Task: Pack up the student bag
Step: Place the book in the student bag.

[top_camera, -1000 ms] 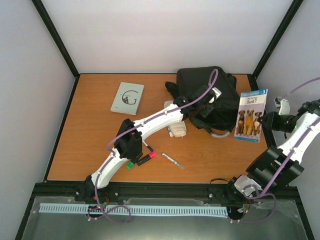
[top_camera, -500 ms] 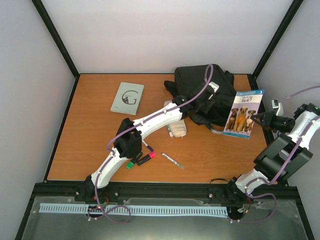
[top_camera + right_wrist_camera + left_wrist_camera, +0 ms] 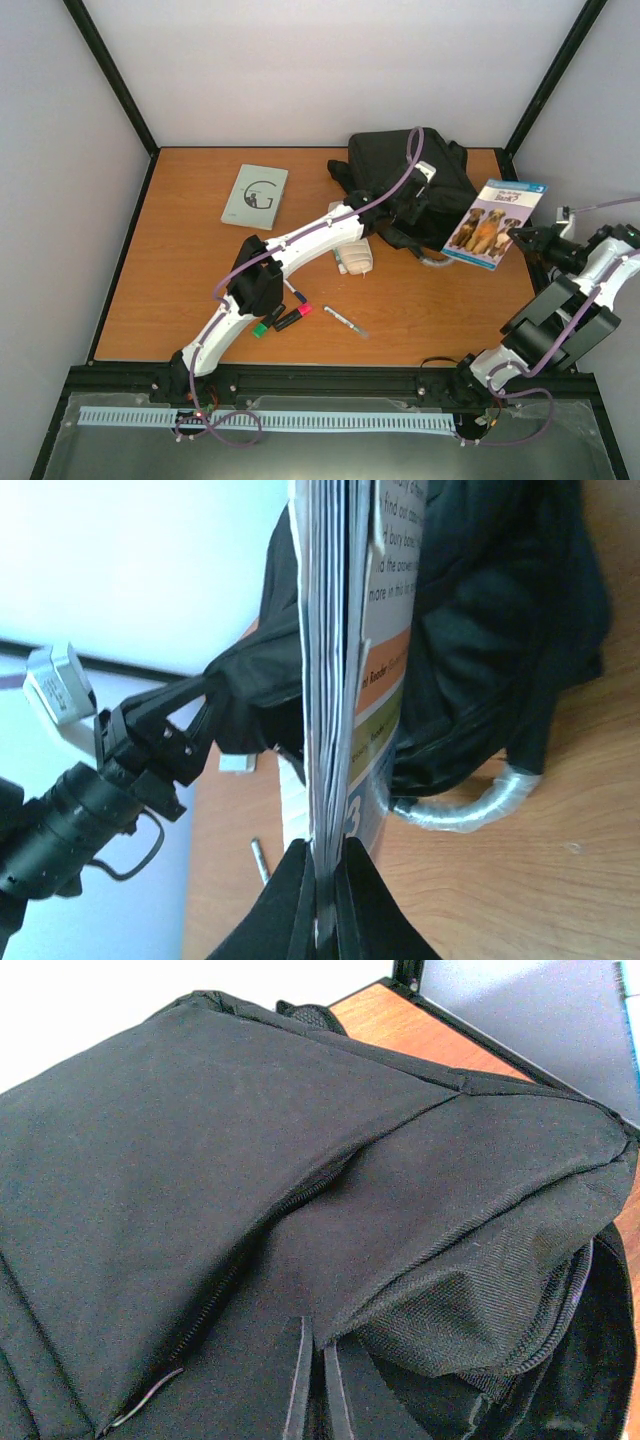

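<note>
Black fabric student bag (image 3: 415, 185), lying at table's far edge, zip opening gaping

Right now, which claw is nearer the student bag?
Left. The left claw grips the student bag fabric; the right claw is off its right side, holding the dog book.

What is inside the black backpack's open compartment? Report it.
Through the student bag's gaping zip, only dark lining shows; no item visible. Deeper in is covered by the flap and shadow. The dog book is outside, clamped in the right gripper's jaws.
</note>
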You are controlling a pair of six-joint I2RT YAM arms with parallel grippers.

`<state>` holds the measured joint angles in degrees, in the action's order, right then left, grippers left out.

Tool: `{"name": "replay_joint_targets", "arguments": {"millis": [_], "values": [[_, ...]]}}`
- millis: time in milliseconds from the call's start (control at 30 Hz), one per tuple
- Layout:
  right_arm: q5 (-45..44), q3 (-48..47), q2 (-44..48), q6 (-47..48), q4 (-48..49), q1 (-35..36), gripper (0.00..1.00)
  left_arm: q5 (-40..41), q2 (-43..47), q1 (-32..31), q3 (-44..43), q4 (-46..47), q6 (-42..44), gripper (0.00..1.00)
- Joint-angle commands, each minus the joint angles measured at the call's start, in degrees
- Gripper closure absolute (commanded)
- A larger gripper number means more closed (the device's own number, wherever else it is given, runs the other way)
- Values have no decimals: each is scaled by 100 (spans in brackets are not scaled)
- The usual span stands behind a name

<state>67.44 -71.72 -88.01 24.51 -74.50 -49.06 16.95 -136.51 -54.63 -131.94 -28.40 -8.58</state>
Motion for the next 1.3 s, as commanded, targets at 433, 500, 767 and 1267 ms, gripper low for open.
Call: {"name": "replay_joint_targets", "arguments": {"millis": [433,500,767,1267], "values": [[-55,522,191,-800,260,-895,97,217,273,25,-88,352,-270,99],[60,590,172,-740,212,-875,97,204,273,23,-108,360,-253,99],[31,962,238,-920,337,-263,97,9,295,24,-106,409,-285,99],[232,950,-307,-624,147,1197,97,-791,780,27,476,812,5,99]]}}
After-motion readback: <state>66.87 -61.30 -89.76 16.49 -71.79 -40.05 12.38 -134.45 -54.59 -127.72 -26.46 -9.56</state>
